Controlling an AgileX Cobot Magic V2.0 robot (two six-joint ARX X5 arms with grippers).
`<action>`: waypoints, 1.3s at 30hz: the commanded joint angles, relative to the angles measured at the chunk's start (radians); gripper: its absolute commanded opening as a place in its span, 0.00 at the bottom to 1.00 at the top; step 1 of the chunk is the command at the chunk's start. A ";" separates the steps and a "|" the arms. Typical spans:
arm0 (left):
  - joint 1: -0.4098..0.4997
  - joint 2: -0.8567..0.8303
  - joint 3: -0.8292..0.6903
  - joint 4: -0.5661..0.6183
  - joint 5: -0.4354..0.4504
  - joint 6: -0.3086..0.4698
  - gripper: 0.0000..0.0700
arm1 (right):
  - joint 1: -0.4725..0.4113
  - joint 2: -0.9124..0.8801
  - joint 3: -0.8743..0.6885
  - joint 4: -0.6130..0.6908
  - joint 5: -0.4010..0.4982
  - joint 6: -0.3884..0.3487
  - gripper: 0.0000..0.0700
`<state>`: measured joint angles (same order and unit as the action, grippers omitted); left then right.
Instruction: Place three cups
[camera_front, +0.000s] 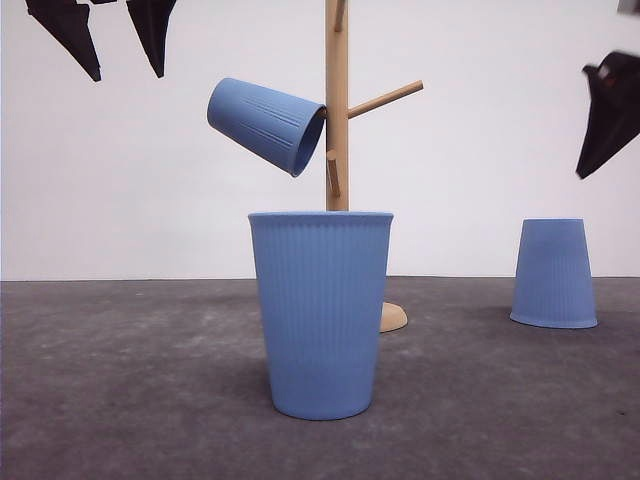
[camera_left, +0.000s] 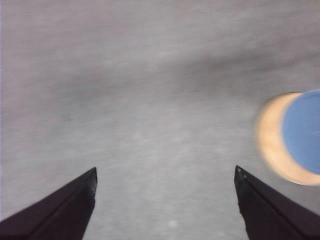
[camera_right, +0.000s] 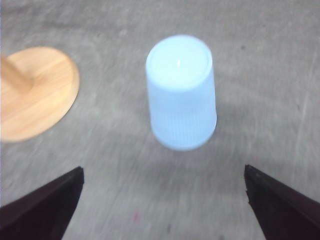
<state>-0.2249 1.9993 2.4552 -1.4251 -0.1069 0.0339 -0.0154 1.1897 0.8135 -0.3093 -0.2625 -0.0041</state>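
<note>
Nothing readable is showing anywhere. The cups (camera_front: 322, 310) are carrying only plain ribbing, and no label is appearing.

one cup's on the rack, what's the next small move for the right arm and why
Probably lower the open right gripper onto the upside-down cup below it: its fingers sit wide apart above that cup, which stands on the table beside the rack, not hung yet.

three light-blue cups (camera_front: 322, 310), one wooden peg stand (camera_front: 337, 100), two black end effectors (camera_front: 110, 35), one grey table (camera_front: 120, 380)
</note>
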 joint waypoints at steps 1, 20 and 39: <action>-0.005 -0.003 0.040 -0.043 -0.031 -0.002 0.74 | 0.002 0.034 0.012 0.036 -0.004 -0.003 0.94; -0.012 -0.348 -0.336 -0.050 -0.056 -0.035 0.73 | 0.007 0.409 0.146 0.264 -0.056 0.018 0.94; -0.023 -0.633 -0.850 -0.018 -0.046 -0.149 0.74 | 0.043 0.551 0.256 0.279 -0.052 0.015 0.53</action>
<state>-0.2406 1.3626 1.5948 -1.4208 -0.1550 -0.0995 0.0230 1.7267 1.0504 -0.0372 -0.3124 0.0067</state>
